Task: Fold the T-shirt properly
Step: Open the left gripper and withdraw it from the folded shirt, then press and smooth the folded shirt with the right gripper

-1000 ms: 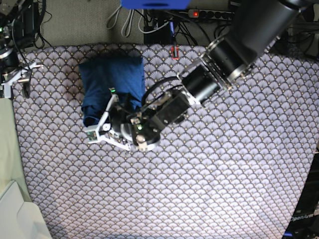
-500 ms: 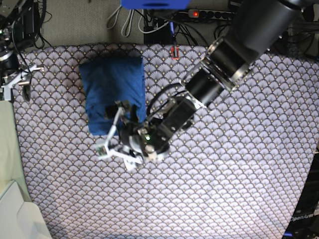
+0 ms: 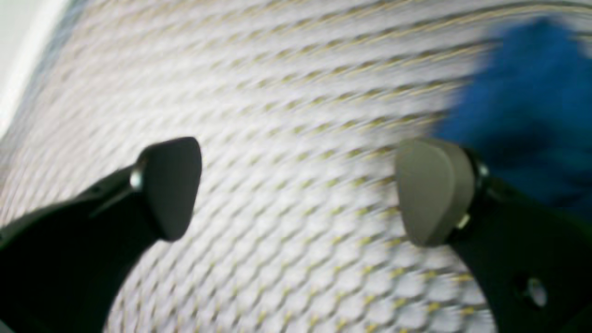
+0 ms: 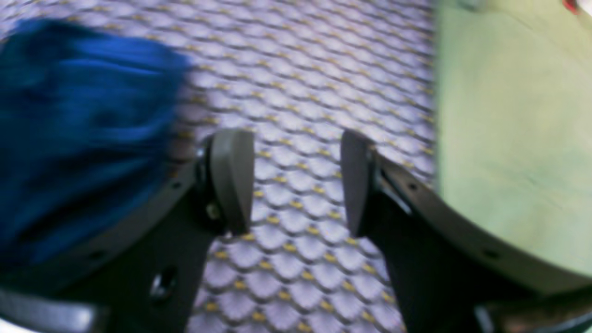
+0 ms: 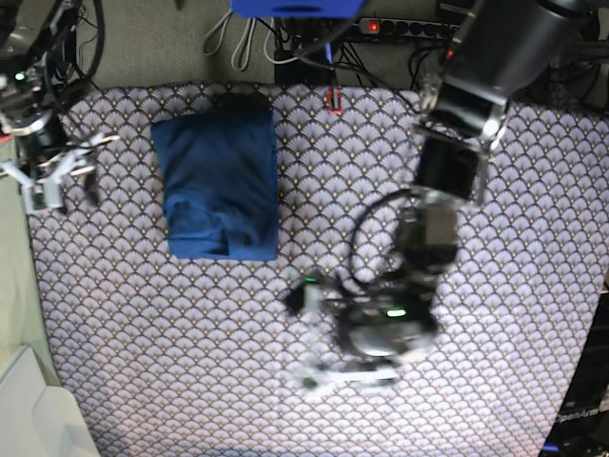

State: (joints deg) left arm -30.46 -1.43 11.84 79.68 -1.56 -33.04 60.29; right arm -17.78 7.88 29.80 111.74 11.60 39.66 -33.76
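Note:
The blue T-shirt (image 5: 219, 181) lies folded into a neat rectangle on the back left of the scallop-patterned table cover (image 5: 476, 286), with nothing touching it. My left gripper (image 5: 304, 338), blurred by motion, hangs over the bare cover to the front right of the shirt. Seen from the left wrist, that gripper (image 3: 303, 189) is wide open and empty, and the T-shirt (image 3: 532, 101) lies behind its right finger. My right gripper (image 5: 68, 173) is left of the shirt near the table's left edge. In the right wrist view it (image 4: 296, 182) is open and empty, the T-shirt (image 4: 78, 129) to its left.
A pale green surface (image 5: 11, 286) borders the cover on the left, with a white box (image 5: 29, 405) at the front left corner. Behind the table run cables and a power strip (image 5: 400, 27). A small red object (image 5: 333, 98) sits at the back edge.
My left gripper opened, let go of the shirt's front edge and swung away to the front right. The shirt now lies flat and folded. My right gripper shifted slightly toward the shirt.

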